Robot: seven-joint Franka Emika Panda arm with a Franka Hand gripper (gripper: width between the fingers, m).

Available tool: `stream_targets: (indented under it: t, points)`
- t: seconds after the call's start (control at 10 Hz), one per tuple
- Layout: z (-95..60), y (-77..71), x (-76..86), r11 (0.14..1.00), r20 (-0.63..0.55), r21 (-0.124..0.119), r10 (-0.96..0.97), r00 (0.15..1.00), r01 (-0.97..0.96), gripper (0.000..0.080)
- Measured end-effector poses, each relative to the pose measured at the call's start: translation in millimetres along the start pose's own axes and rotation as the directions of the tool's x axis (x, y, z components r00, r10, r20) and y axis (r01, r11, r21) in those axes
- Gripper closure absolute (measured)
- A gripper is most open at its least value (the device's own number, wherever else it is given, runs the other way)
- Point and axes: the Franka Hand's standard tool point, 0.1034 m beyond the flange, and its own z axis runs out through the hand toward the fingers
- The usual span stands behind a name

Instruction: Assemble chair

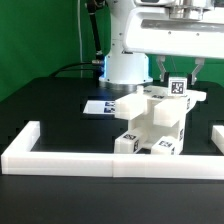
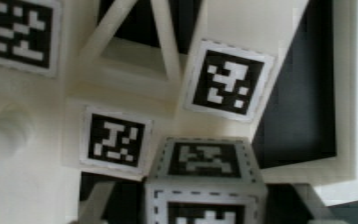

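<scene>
White rail (image 1: 60, 160) is seen on the black table (image 1: 45, 105), well off to the exterior view's left of the gripper and lower, and it is run along the front edge below it. Green curtain (image 1: 40, 35) is seen behind, also well left of the gripper. Marker board (image 1: 98, 106) is laid flat on the table, lower than the gripper and to the exterior view's left of it. Arm base (image 1: 125, 65) is placed behind the board, just left of the gripper. Chair (image 1: 150, 120) is found right under the gripper. It is partly put together from white blocks with black-and-white tags and is tipped over on the table just inside the rail. Its top piece, marked by tags, is set between the fingers (image 1: 160, 68). Gripper (image 1: 179, 72) is pointed down over that piece, with one jaw on either side. The piece is clamped between them. In the wrist view the chair (image 2: 176, 150) is shown very close beneath the gripper, as slanted white bars and several tags.
</scene>
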Motion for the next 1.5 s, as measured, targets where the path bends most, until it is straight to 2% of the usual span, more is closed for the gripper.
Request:
stream_targets:
  t: [0.3,0.5,0.7,0.8,0.9,1.0,1.3,1.5]
  points:
    - [0.5,-0.8,-0.2,0.973,0.007,0.014,0.231,0.973,-0.231,0.0515]
    - [0.7,-1.4,0.2,0.909,0.022,0.024,0.416,0.909,-0.416,0.0515]
    - [0.7,-2.0,0.1,0.873,0.025,0.025,0.487,0.873,-0.488,0.0515]
    - [0.8,-2.5,-0.3,0.890,0.022,0.023,0.454,0.891,-0.454,0.0447]
    - [1.4,-5.8,-1.9,0.918,0.014,0.017,0.395,0.919,-0.395,0.0249]
    - [2.3,-6.1,-2.6,0.922,0.014,0.015,0.386,0.922,-0.386,0.0180]
    - [1.4,-7.1,-2.6,0.989,0.009,0.020,0.146,0.989,-0.146,0.0151]
    - [0.0,-7.3,-2.3,0.996,-0.002,0.005,-0.089,0.996,0.089,0.0150]
